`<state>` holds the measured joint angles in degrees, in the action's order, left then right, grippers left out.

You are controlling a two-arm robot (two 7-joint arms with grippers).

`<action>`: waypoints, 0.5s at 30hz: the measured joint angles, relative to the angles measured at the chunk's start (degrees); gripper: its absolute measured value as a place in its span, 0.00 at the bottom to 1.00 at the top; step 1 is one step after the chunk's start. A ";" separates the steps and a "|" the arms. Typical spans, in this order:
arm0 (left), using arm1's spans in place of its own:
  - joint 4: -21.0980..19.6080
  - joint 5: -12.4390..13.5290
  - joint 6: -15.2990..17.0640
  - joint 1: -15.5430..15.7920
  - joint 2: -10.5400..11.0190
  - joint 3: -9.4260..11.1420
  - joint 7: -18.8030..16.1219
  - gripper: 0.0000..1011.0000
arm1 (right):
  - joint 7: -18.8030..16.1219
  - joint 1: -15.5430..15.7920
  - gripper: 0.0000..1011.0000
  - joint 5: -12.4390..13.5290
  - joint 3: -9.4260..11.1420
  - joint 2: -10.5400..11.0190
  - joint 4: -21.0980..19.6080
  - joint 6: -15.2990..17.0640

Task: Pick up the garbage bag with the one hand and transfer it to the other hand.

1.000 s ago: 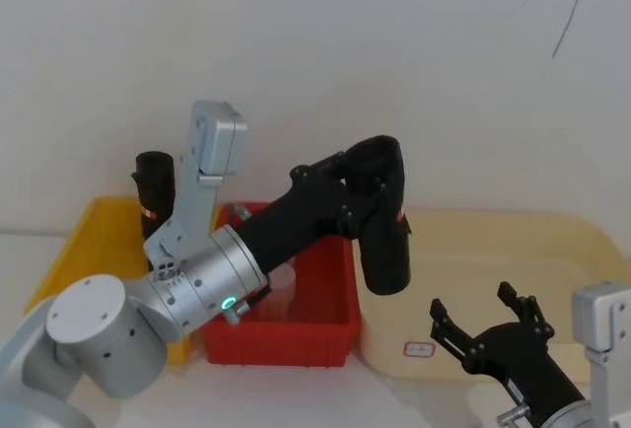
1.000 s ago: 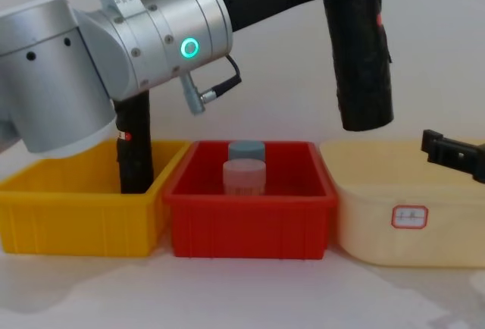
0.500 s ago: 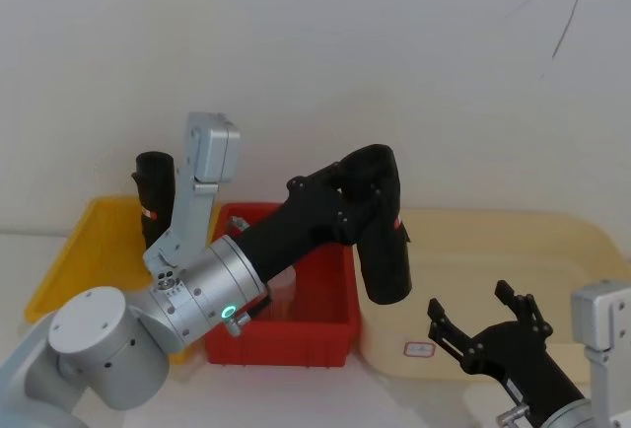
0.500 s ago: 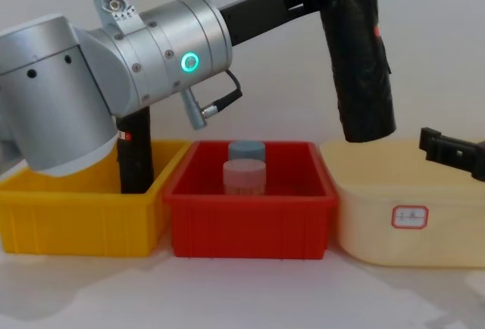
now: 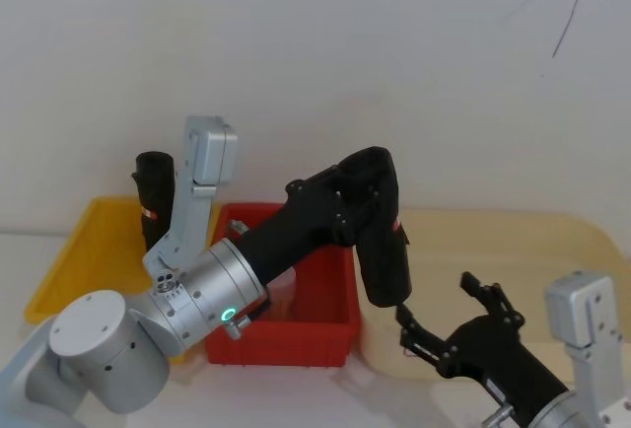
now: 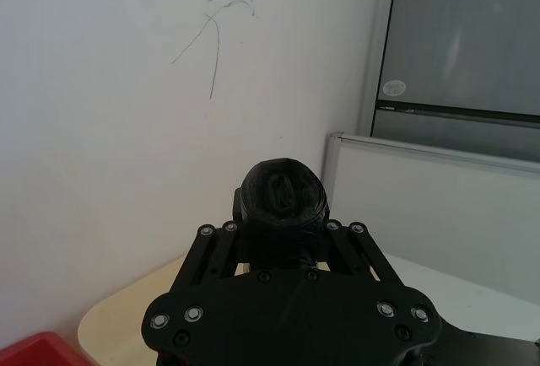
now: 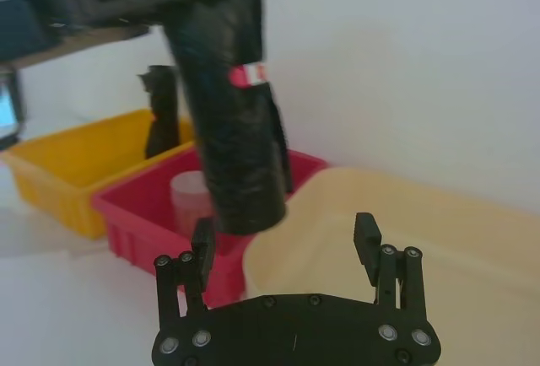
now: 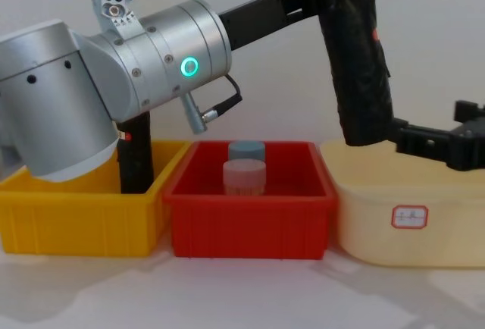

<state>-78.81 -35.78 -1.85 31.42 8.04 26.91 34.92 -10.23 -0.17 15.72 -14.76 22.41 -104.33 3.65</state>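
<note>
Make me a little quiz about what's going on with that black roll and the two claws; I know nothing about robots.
1. True or false: the left gripper is shut on the garbage bag, holding it in the air.
2. The right gripper is: A) shut on the bag; B) open, close to the bag's lower end; C) lying flat on the table.
3. What colour is the bin holding the two jars?
Key: 1 true; 2 B; 3 red.
</note>
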 joint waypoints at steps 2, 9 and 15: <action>0.02 -0.04 0.01 -0.02 -0.01 0.00 -0.02 0.37 | -0.89 -0.37 0.99 -0.30 -0.44 0.36 -0.42 0.28; 0.06 -0.16 0.05 -0.05 -0.04 0.01 -0.06 0.37 | -2.60 -1.74 0.99 -1.21 -1.43 0.79 -0.73 0.75; 0.09 -0.21 0.06 -0.08 -0.04 0.01 -0.08 0.37 | -3.56 -3.34 0.99 -2.06 -2.07 0.60 -0.02 0.85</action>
<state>-78.72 -35.99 -1.79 31.34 8.00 26.92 34.85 -13.79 -3.51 13.66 -16.84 23.01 -104.35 4.50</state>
